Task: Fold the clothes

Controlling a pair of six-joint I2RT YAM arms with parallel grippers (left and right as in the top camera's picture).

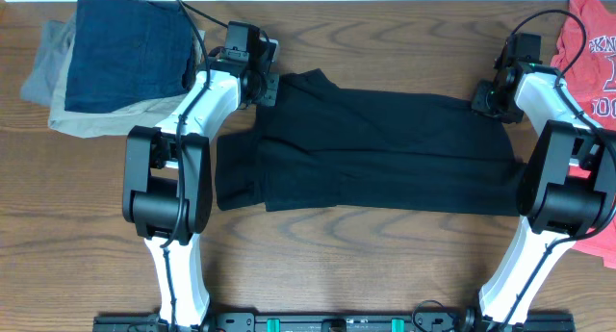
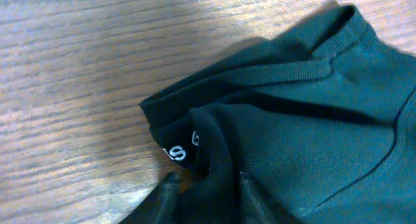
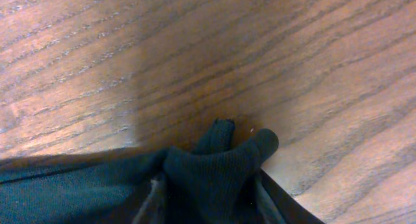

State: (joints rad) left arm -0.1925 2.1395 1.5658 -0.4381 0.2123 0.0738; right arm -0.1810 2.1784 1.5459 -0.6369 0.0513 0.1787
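Clamping black shirt (image 1: 385, 164), both: left pincer (image 2: 205, 185) at collar beside white lettering (image 2: 175, 151), unreadable; right pincer (image 3: 208, 188) on bunched corner

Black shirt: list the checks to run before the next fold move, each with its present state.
1. Left end effector grips the black shirt beside the collar label: ok.
2. Right end effector grips a bunched shirt edge: ok.
3. Every layer caught in each grip: cannot tell.
4. Cloth smooth between the grips: not ok, with creases and overlapped layers near the left end effector.
5. Folded stack apart from the shirt: ok.
6. Red t-shirt apart from the shirt: cannot tell, because the right arm hides the gap.
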